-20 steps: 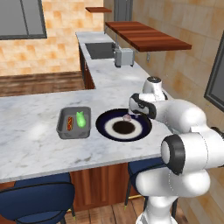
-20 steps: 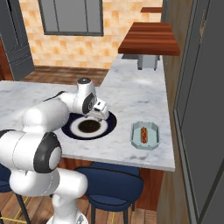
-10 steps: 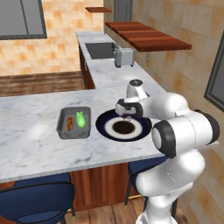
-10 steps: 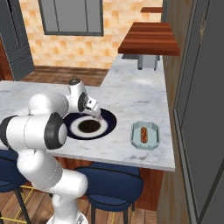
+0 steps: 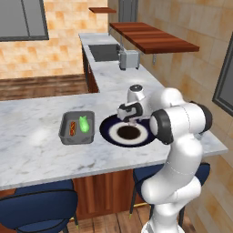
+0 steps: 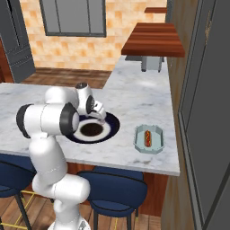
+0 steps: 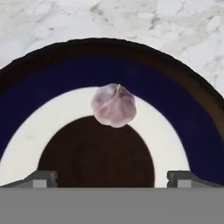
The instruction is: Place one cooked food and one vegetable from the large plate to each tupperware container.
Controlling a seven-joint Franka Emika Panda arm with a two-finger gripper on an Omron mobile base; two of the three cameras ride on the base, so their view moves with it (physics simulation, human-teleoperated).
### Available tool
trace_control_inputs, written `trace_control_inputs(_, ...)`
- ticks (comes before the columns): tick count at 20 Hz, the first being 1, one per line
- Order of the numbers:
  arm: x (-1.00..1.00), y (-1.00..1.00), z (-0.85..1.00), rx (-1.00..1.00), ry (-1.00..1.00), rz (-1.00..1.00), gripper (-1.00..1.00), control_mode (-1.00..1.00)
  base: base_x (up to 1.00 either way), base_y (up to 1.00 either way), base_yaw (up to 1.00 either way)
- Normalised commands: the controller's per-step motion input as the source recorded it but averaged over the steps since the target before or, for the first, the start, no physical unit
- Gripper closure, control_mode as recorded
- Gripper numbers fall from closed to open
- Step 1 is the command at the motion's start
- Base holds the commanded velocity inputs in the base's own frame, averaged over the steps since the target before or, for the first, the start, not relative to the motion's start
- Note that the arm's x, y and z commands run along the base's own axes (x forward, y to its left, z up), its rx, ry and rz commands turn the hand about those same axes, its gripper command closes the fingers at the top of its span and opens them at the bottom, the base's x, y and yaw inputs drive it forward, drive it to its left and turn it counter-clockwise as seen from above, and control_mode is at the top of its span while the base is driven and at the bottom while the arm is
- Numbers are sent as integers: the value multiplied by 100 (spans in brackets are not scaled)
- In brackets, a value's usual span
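Observation:
The large plate [image 5: 109, 129] [image 6: 112, 126] [image 7: 179, 109], dark navy with a white ring, lies on the marble counter. A pale purple garlic bulb [image 7: 114, 105] rests on the white ring. My gripper [image 7: 113, 177] [image 5: 131, 119] [image 6: 102, 117] hangs open just above the plate's far side, with the garlic ahead of its spread fingertips [image 7: 42, 176] and nothing between them. The dark grey tub [image 5: 63, 133], left of the plate, holds a hot dog [image 5: 72, 128] and a green vegetable [image 5: 84, 124]. Right of the plate, the pale teal tub [image 6: 157, 147] holds a hot dog [image 6: 147, 138].
A toaster [image 5: 129, 59] and a sink [image 5: 103, 52] sit further along the counter, under a wooden shelf [image 5: 152, 37]. Blue stools [image 5: 38, 207] stand below the counter's front edge [image 5: 68, 175]. A dark cabinet wall [image 6: 206, 112] rises at the right.
The arm has swung round from the right and folded over the plate. The hand has stayed over the plate's far side and sunk a little.

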Motion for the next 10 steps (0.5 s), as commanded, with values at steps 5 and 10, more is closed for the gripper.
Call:
trace_control_inputs(5,37,0,-29,0,0,0,-100,-100,0,0,0)
trace_control_inputs(10,27,-2,-30,0,0,0,-100,-100,0,0,0)
